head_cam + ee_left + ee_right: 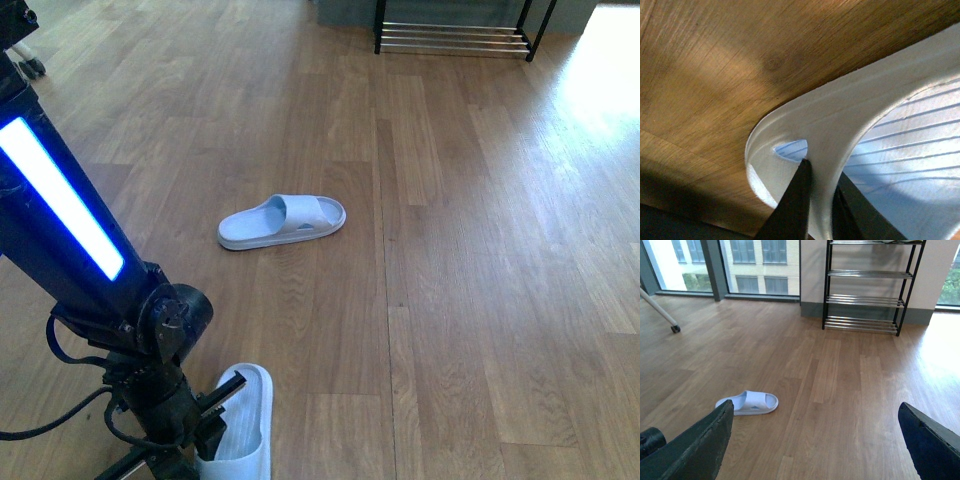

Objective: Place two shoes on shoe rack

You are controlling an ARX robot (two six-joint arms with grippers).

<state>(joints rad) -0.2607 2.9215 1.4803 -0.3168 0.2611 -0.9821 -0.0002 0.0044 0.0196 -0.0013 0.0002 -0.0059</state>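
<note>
One pale blue-white slide sandal (283,221) lies flat on the wood floor mid-room, also seen as the sandal (748,403) in the right wrist view. The other sandal (245,425) sits at the bottom of the front view, with my left gripper (215,415) shut on its strap. In the left wrist view the black fingers (795,205) pinch the white strap (825,140) just above the floor. The shoe rack (867,287) stands against the far wall; its lowest chrome bars (452,38) show in the front view. My right gripper (815,440) hangs open and holds nothing, well short of the lying sandal.
Wood floor (480,250) stretches between me and the rack. A white leg with a caster (674,328) stands at the far left by the windows. Bright sunlight falls on the floor at the right.
</note>
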